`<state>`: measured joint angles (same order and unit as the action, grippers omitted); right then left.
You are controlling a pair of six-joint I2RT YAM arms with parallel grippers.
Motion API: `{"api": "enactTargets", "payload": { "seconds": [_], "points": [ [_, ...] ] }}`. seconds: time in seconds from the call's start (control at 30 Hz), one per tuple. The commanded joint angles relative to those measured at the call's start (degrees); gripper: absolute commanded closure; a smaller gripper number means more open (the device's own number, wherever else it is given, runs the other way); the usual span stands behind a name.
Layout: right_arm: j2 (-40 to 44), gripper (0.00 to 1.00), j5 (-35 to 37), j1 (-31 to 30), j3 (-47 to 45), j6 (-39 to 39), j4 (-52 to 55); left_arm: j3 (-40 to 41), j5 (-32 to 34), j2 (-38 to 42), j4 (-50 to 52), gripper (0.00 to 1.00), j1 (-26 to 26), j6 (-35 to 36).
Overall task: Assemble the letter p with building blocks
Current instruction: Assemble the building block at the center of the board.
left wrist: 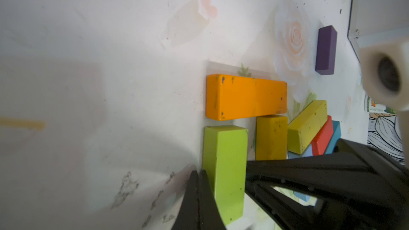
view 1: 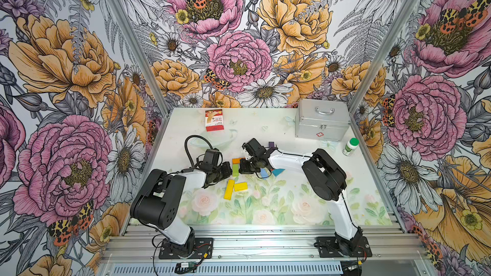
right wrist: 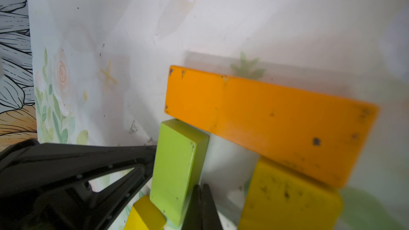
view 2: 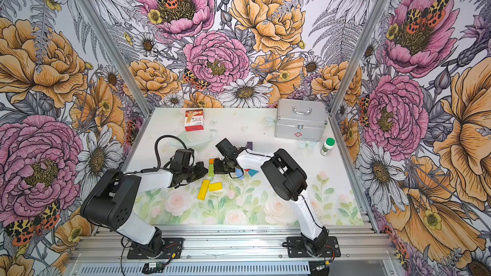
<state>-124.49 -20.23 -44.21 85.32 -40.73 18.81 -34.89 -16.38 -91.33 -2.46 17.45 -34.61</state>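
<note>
Nearest, a long yellow block (view 1: 229, 189) lies loose on the bench (view 1: 265, 128). Beyond it, the left end effector (left wrist: 195, 198) and right end effector (right wrist: 202, 204), each pressed together and empty, flank the green block (left wrist: 225, 169). Nudge it gently, square under the orange block (left wrist: 245, 97). Farthest, a purple block (left wrist: 326, 50) lies apart.

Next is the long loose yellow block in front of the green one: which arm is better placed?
Left, probably: the shut left gripper rests beside the green block, nearer the long yellow block; the right gripper is on its other side.
</note>
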Motion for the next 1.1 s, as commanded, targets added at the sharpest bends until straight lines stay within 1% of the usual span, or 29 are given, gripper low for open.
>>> {"api": "enactTargets", "payload": {
  "seconds": [0.0,0.43,0.77,1.07],
  "points": [
    [-1.25,1.00,-0.39,0.39,1.30,-0.25,-0.32,0.09,-0.45,-1.49,1.51,1.00,0.04,-0.24],
    [-1.72,1.00,-0.75,0.44,1.87,-0.28,-0.27,-0.70,-0.50,-2.67,1.48,1.00,-0.17,-0.28],
    [-2.28,1.00,-0.96,0.47,2.48,-0.40,-0.26,-0.40,-0.73,-2.13,1.62,1.00,-0.24,-0.28],
    [-1.09,1.00,-0.55,0.52,1.61,-0.24,-0.25,0.06,-0.58,-1.30,1.56,1.00,-2.03,-0.45]
  ]
}}
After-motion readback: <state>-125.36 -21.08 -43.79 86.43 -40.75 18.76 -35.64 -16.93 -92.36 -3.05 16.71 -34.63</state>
